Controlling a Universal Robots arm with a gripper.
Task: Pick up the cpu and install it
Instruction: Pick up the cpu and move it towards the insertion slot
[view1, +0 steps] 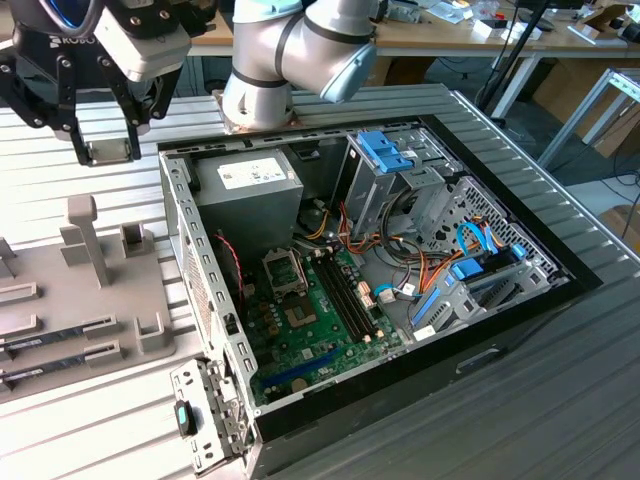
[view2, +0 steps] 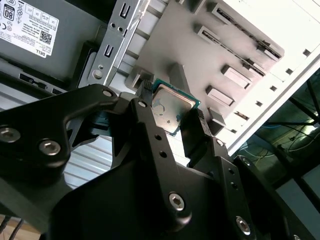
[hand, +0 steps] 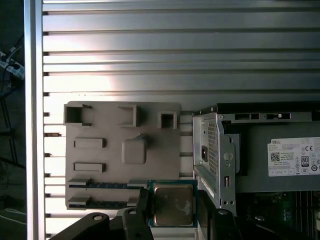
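Gripper (view1: 108, 140) hangs over the slatted table (view1: 60, 440), off the far edge of the grey holder tray (view1: 150, 300) and just outside the power-supply corner of the open computer case (view1: 182, 250). Jaws are closed on the cpu (hand: 172, 204), one black finger against each of two opposite sides. In both wrist views its dull silver top and thin green rim show between the fingers (view2: 142, 115). In the second wrist view the cpu (view2: 172, 106) sits flat in the grip, metal top facing the camera, with the tray (view2: 200, 60) behind it. In the first wrist view the chip lies over the tray (hand: 122, 120) edge nearest the two memory sticks (hand: 107, 185), just beside the case (hand: 215, 150) corner. How high it is above the tray cannot be told from there, but in the exterior view the fingers hang clear of the tray. The memory sticks (view1: 60, 335) lie in slots near the tray's edge at the exterior view's left. Inside the case, the power supply (view1: 250, 185) fills the corner nearest the gripper. The motherboard (view1: 310, 320) lies beyond it, and its socket frame (view1: 283, 270) is well apart from the gripper.
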